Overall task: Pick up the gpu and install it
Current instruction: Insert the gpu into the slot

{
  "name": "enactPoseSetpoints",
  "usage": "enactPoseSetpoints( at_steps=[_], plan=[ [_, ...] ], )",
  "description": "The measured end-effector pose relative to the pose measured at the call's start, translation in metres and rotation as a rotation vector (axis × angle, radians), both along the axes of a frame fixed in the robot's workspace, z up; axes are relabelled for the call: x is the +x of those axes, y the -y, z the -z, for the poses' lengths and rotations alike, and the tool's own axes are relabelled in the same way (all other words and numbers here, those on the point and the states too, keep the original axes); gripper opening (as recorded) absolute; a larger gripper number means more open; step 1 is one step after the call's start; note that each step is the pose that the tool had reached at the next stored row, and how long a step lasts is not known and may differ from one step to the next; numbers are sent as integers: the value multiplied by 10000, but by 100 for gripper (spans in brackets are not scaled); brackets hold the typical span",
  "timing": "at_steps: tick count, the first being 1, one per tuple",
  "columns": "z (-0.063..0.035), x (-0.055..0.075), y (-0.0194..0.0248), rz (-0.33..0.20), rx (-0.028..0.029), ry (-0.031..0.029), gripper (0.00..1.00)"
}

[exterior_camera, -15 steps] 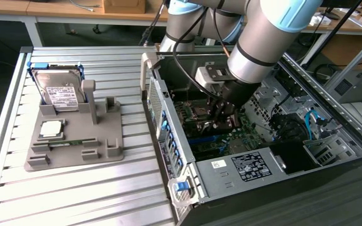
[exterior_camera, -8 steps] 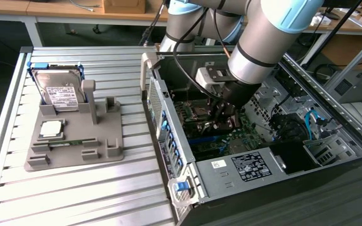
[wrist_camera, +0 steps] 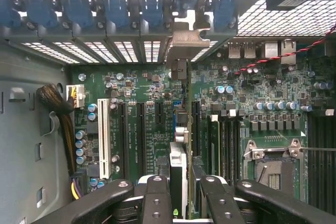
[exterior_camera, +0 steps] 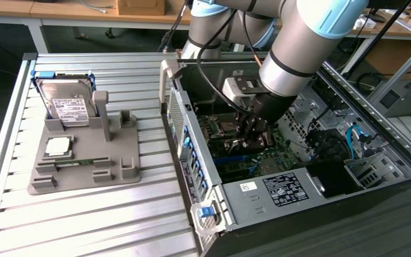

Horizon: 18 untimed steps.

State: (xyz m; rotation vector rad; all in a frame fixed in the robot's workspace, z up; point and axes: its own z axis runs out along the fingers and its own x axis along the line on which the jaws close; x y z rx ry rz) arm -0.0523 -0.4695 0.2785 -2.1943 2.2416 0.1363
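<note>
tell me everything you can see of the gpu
The gpu shows edge-on: a thin dark card with a silvery part along it and a silver metal bracket at its far end, by the case's rear slot openings. It stands on edge over the motherboard's expansion slots, parallel to them, clamped between the fingers of the gripper. Whether it sits in a slot cannot be told.

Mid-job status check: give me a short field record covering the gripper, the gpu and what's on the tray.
gripper: shut on gpu, down inside the open case
gpu: edge-on between the fingers, over the motherboard slots, bracket toward the rear wall
seated in slot: cannot tell
tray: beside the case, on the exterior view's left
hard drive: standing in the tray
CPU: lying flat on the tray
</note>
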Motion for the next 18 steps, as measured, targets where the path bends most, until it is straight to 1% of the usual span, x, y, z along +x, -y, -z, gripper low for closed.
enactPoseSetpoints(
  at_steps=[18],
  plan=[
    [2, -5, 51, 0, 0, 0, 27]
  ],
)
